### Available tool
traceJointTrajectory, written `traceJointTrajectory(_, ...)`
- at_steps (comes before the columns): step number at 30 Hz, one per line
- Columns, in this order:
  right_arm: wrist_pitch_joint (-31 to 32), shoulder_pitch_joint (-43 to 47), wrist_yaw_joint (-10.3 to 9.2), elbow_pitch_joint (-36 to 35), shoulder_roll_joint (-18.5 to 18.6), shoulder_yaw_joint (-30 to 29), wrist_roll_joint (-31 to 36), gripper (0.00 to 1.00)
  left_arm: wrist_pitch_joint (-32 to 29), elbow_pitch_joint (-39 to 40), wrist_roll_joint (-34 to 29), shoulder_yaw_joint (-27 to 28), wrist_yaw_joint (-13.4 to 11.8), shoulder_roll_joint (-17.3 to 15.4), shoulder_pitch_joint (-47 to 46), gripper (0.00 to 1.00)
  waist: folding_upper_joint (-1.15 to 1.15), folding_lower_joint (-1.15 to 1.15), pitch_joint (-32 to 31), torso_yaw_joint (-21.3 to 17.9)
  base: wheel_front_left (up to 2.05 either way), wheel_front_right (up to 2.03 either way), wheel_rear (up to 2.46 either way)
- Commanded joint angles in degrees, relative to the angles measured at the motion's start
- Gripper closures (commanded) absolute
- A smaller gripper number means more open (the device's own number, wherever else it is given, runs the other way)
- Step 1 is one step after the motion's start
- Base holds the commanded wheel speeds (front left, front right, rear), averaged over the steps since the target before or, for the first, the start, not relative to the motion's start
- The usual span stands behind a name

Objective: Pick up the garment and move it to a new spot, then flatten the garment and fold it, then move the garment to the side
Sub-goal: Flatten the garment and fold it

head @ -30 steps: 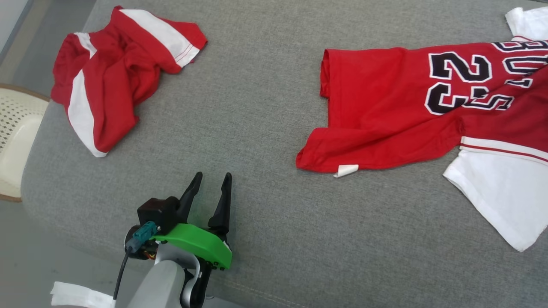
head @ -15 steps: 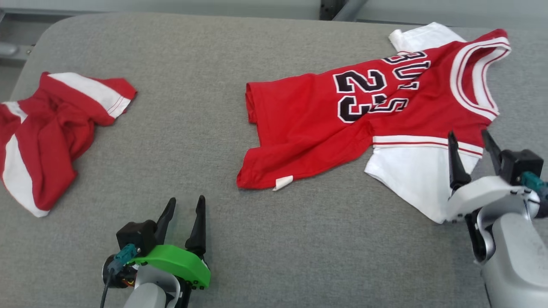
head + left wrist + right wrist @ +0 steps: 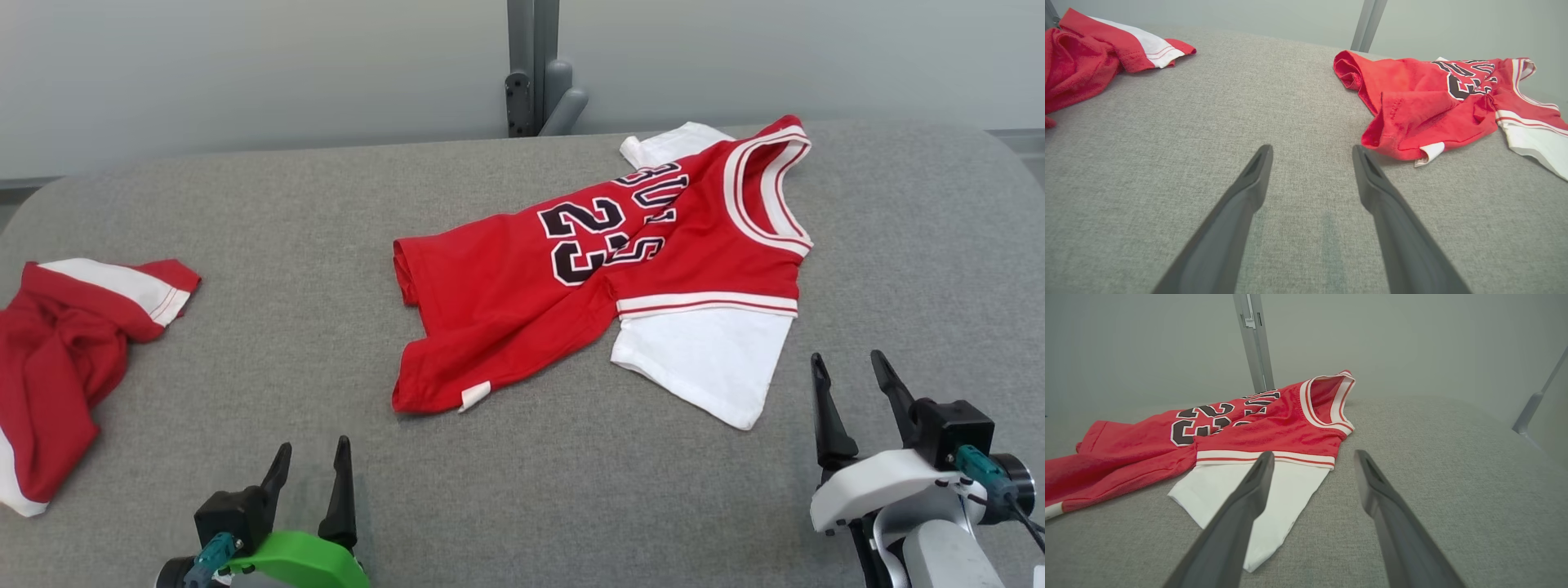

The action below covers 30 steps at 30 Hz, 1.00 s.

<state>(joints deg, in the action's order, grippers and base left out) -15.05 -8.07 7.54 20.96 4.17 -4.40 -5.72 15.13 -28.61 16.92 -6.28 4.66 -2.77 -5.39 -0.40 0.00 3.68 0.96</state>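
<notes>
Red jersey (image 3: 522, 318) is lying rumpled mid-frame in the head view, the left gripper (image 3: 313, 445) and right gripper (image 3: 847, 358) hovering spread and empty at the bottom corners. Left wrist view: jersey lying upper right. Right wrist view: centre-left. Pickup is barely starting, I judge, calling for a forward reach.

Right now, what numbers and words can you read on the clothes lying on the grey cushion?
"23": black, white-edged digits on the red and white basketball jersey, with a crease running across them.
"BU...": black letters beside the number on the same jersey; the rest is lost in a fold.
On the small white tag at the jersey's hem: nothing readable.
On the crumpled red and white garment: no text shows.
</notes>
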Motion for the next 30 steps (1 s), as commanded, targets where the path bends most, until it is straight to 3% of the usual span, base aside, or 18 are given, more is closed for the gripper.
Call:
traceJointTrajectory(1,-0.16,1.68,-0.1,-0.6,-0.43,0.2,0.43,0.0,0.02,0.81,-1.34,0.5,-0.62,-0.21,1.13,0.0,0.4,0.0,-3.24,-2.17,0.0,0.0,0.0)
traceJointTrajectory(21,-0.17,7.17,-0.1,-2.58,-1.18,2.07,-0.87,0.0,0.02,7.2,-5.41,1.66,-3.26,-0.21,6.27,0.0,0.4,0.0,-6.21,-1.06,0.0,0.0,0.0)
traceJointTrajectory(30,-0.17,5.04,-0.1,-0.88,-1.2,3.98,-1.46,0.0,0.02,6.03,-1.22,-0.93,-0.88,-0.2,3.33,0.0,0.4,0.0,-2.67,-1.28,0.0,0.0,0.0)
